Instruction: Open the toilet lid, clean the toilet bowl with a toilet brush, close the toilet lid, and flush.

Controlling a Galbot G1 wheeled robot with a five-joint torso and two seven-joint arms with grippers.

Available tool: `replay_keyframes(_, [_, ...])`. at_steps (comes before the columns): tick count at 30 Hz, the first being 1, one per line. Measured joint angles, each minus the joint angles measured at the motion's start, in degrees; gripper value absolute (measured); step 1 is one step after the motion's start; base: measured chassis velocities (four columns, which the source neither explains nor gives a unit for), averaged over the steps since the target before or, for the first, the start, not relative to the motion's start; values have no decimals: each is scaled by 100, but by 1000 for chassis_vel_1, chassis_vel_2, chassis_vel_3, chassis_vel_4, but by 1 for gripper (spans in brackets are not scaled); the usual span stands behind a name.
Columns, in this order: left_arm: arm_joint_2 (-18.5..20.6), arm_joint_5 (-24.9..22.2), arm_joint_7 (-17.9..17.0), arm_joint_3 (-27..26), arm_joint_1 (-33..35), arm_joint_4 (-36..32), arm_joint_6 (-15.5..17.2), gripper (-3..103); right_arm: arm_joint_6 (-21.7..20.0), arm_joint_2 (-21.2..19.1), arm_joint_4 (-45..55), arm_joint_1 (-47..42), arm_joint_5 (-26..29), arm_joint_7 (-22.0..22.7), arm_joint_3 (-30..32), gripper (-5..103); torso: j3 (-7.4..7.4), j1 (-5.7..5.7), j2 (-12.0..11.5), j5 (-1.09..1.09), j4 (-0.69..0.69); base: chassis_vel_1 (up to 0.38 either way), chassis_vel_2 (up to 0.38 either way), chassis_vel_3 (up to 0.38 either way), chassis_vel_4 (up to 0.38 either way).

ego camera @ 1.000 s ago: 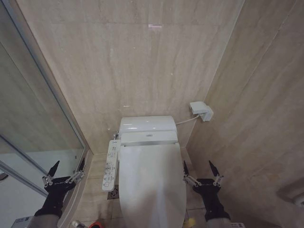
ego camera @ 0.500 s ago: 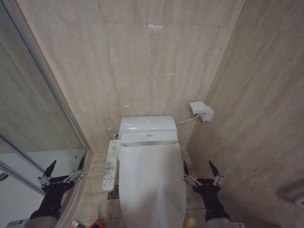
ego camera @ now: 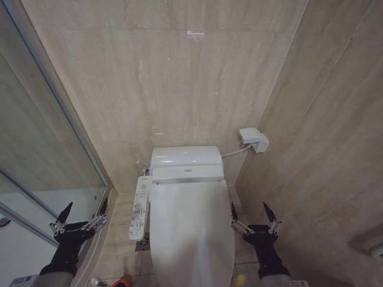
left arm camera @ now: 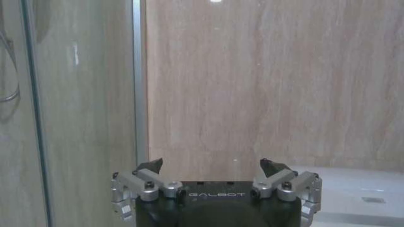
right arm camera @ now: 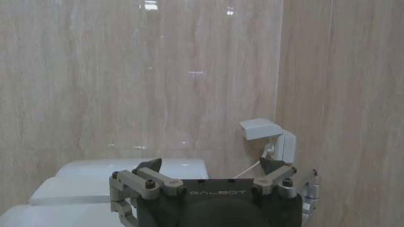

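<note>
Left gripper (ego camera: 82, 208) low beside the glass shower partition (ego camera: 42, 149), fingers spread wide, holding nothing, right gripper (ego camera: 253, 210) just right of the toilet, likewise wide open and empty, toilet lid (ego camera: 190, 227) closed between them, button panel (ego camera: 139, 208) at its left, tiled wall (ego camera: 179, 78) behind.

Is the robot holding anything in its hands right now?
No. The left hand and the right hand are both open and empty, one on each side of the closed toilet lid.
</note>
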Motion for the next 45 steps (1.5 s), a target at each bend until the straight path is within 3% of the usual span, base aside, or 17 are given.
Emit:
replay_keyframes(23, [-203, 49, 7, 144, 114, 48, 10, 100, 0, 0, 0, 0, 0, 0, 0, 100, 0, 0, 0, 0, 0, 0, 0, 0, 0])
replay_keyframes(29, [-170, 397, 144, 94, 116, 79, -78, 100, 0, 0, 0, 0, 0, 0, 0, 100, 0, 0, 0, 0, 0, 0, 0, 0, 0])
replay_keyframes(45, [-161, 459, 155, 80, 119, 86, -95, 100, 0, 0, 0, 0, 0, 0, 0, 100, 0, 0, 0, 0, 0, 0, 0, 0, 0])
